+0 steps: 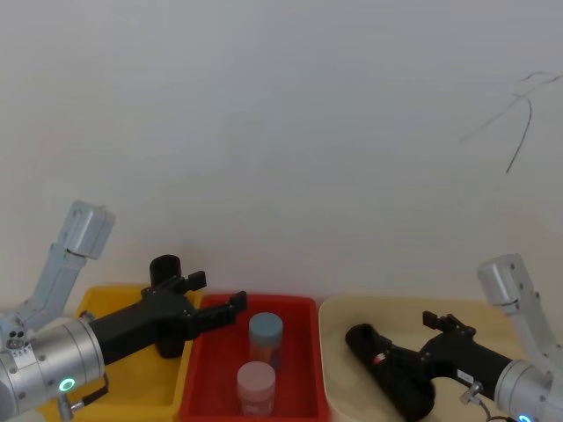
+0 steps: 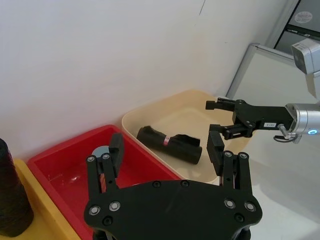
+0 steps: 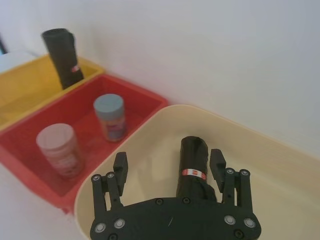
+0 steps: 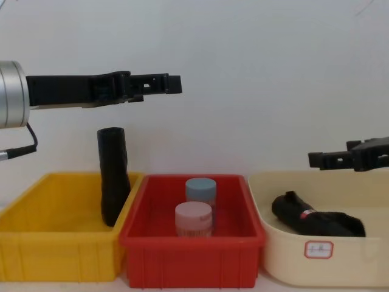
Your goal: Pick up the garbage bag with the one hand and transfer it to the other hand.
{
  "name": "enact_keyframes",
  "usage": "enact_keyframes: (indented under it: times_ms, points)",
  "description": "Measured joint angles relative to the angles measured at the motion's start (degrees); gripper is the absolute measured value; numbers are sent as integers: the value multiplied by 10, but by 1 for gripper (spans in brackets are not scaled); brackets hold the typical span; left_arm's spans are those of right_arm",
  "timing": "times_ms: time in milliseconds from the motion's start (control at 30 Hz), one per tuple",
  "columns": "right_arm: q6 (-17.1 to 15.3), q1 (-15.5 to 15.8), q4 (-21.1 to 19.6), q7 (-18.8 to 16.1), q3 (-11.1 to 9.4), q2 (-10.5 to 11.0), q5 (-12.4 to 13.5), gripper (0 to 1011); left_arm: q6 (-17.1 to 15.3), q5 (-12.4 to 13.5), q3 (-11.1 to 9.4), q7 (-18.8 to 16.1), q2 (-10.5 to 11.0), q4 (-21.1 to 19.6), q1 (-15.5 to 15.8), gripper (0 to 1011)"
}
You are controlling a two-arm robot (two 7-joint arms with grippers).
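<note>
- Starting nearest the robot: three plastic bins stand side by side, a yellow rectangular bin [image 4: 61, 255] on the left, a red rectangular bin [image 4: 191, 258] in the middle and a cream round-cornered bin [image 4: 285, 255] on the right.
- A small white label with a red border [image 4: 319, 249] sits on the cream bin's front wall.
- In the red bin, a pink-lidded jar [image 4: 193, 220] stands upright, with a blue-lidded jar [image 4: 200, 188] just behind it.
- The garbage bag [image 4: 316, 220], a black crinkly roll with a red-and-white sticker, lies on its side on the cream bin's floor. It lies slanted, one end towards the bin's left side.
- The right gripper [image 2: 210, 117] hovers over the cream bin, directly above the garbage bag. Its fingers are spread wide and hold nothing. From the chest there is a clear gap between them and the roll.
- A second black roll [image 4: 113, 176] stands nearly upright in the yellow bin, leaning against the wall next to the red bin.
- The left gripper [image 1: 218, 293] is held high near the border of the yellow and red bins, well apart from the garbage bag. Its fingers are parted and empty.
- A plain white wall [image 4: 243, 61] rises behind everything.
</note>
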State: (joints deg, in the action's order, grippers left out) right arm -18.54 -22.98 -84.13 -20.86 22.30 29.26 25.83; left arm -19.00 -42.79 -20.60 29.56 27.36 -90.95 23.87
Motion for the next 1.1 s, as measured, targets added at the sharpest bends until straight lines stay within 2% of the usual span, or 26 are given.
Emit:
enact_keyframes:
  times_ms: [267,433,700,1100]
  points:
    - [-1,-10,-6,-30,17,2,-1,1000,0,1,-1,-1,0,1,0,1002]
    - [-6,-24,-6,-55,37,-1,-4,1000,0,1,-1,-1,-1,1,1,1002]
    - [-22,-64,18,-91,85,-24,-18,1000,0,1,-1,-1,-1,2,1,1002]
    - [-36,-109,69,-115,130,-59,-30,1000,0,1,-1,-1,-1,2,1,1002]
